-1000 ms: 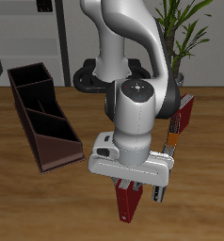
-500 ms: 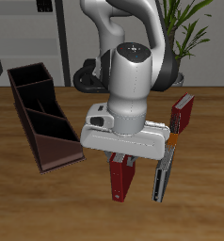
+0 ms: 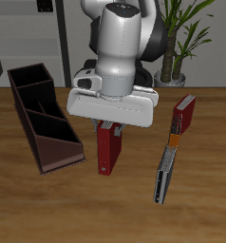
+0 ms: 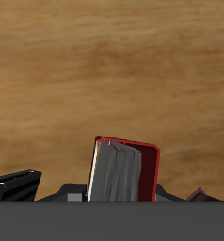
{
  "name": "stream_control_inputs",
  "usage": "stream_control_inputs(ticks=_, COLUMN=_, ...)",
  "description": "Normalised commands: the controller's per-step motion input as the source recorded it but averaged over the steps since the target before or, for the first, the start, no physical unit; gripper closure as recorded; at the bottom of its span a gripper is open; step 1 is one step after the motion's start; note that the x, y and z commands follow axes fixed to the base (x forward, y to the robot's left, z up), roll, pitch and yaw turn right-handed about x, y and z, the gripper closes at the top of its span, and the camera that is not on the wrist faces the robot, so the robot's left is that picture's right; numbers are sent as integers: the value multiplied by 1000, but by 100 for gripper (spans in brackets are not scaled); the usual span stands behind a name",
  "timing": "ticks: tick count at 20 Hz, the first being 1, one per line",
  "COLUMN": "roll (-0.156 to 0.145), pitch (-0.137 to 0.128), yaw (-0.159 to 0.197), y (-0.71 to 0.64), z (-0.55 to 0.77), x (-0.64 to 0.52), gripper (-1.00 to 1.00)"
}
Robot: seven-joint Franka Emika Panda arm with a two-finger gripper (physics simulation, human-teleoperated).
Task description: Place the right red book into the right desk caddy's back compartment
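A brown wooden table (image 3: 205,152) fills the exterior view, with pale shelving and a potted plant (image 3: 181,33) behind it. The white Franka arm (image 3: 124,43) hangs over the middle of the table, and its broad wrist housing hides the gripper (image 3: 110,126) almost completely. The right red book (image 3: 107,149) hangs upright below that housing, its top end lost under it, its lower end clear of the tabletop; only the grey fingertips can be made out here, but the book is plainly clamped between them. The right desk caddy (image 3: 41,116) lies well apart from the book, nearer the table's side edge, its tall square back compartment (image 3: 31,78) at the far end and open on top. On the other side of the arm lie a shorter brighter red book (image 3: 184,116) with an orange end and, just in front of it, a grey-black book (image 3: 163,173).

In the wrist view the wood grain spreads wide and blurred. The dark red cover and pale grey page edge of the held book (image 4: 123,172) show end-on, cut off by the grey gripper housing. One dark fingertip (image 4: 15,185) shows on each side of it
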Motion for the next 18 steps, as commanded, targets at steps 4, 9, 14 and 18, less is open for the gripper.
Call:
stream_control_inputs(ticks=4, roll=-15, pitch=-46, yaw=37, y=-151, z=358, x=-303, gripper=100)
stream_control_inputs(ticks=9, roll=-9, pitch=-32, yaw=48, y=-140, z=365, x=-409, gripper=100)
stream_control_inputs(ticks=14, roll=-5, pitch=-54, yaw=43, y=-129, z=294, x=-393, gripper=100)
stream_control_inputs(ticks=18, roll=-12, pitch=-32, yaw=71, y=-186, z=345, x=-649, gripper=100)
